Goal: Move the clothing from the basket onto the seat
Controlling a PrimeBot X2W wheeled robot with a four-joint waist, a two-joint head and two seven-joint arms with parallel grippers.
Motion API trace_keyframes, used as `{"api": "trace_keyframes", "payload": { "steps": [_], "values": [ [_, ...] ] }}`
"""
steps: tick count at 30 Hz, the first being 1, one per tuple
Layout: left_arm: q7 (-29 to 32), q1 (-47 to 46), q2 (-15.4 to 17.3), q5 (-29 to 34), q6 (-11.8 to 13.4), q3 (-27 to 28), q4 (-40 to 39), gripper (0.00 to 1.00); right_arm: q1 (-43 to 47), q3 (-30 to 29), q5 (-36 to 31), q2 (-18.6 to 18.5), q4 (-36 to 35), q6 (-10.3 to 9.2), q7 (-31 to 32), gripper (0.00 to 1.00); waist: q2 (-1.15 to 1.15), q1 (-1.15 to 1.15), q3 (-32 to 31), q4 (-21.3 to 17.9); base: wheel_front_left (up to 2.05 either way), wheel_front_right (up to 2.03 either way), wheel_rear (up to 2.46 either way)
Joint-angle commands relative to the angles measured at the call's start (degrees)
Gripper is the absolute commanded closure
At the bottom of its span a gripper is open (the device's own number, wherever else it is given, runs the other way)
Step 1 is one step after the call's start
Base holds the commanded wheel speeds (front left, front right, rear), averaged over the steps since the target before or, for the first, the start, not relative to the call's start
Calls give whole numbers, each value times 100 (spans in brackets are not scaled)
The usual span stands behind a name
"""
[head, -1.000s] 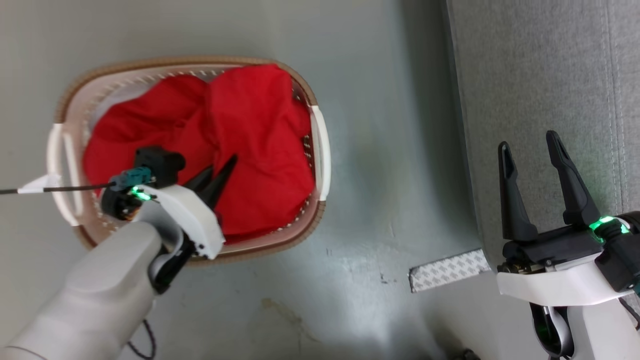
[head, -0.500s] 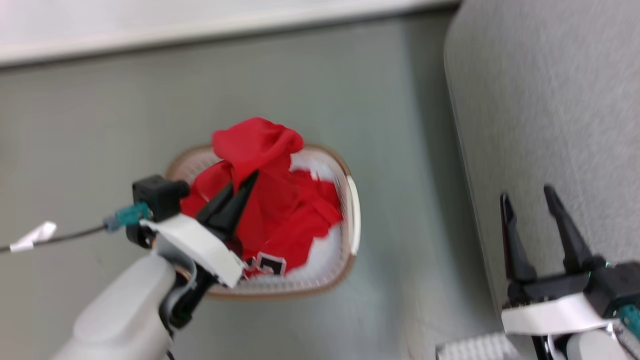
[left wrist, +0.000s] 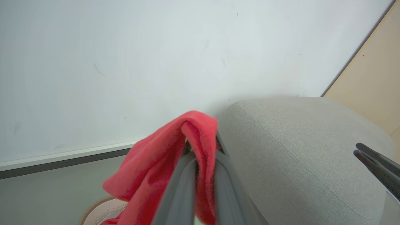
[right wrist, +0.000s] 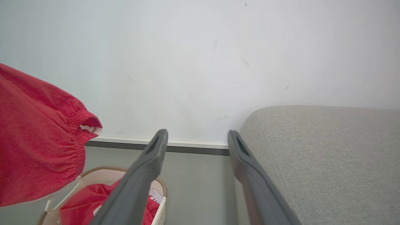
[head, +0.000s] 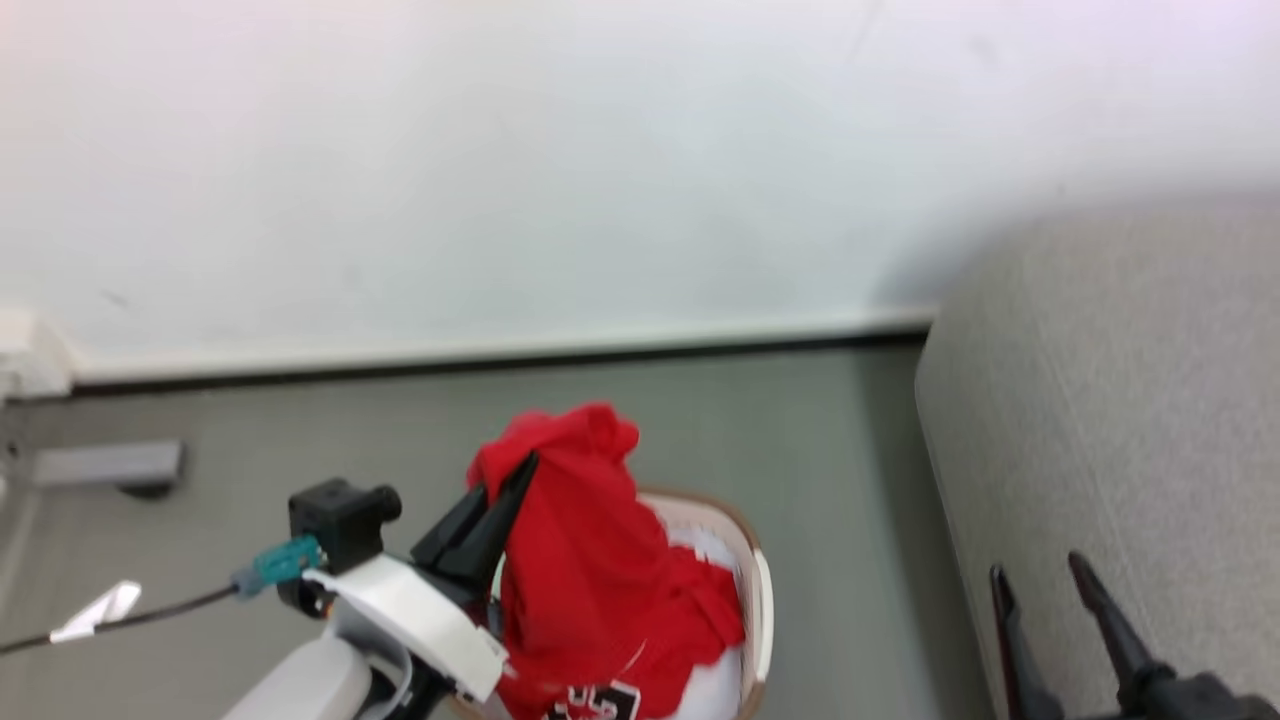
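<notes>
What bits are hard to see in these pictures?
- Head view: red clothing and the bottom edge hide much of the basket.
- Head view: lettering blurred and cut off.
- Left wrist view: fingertips of the left gripper sit under clothing.
- Head view: bottom edge cuts off the right gripper.

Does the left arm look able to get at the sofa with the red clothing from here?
Probably yes. The left arm has its jaws shut on the red clothing, lifted above the basket, with only bare floor between it and the sofa. Its tail hangs into the basket.
</notes>
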Motion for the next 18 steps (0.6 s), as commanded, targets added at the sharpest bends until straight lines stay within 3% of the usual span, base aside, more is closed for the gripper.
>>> {"api": "trace_keyframes", "payload": {
  "steps": [1, 11, 18],
  "values": [
    [14, 152, 52, -82, 60, 18, -100, 100, 156, 15, -28, -18, -8, -14, 2, 0, -1, 3, -623, 204, 0, 0, 0],
    [229, 604, 283, -158, 397, 11, -1004, 100, 214, 691, -208, -18, -279, -14, 2, 0, -1, 3, -861, 351, 0, 0, 0],
    [419, 557, 205, -202, 339, -131, -1402, 100, -223, 1744, -173, -278, -396, -14, 2, 0, -1, 3, -870, 429, 0, 0, 0]
  ]
}}
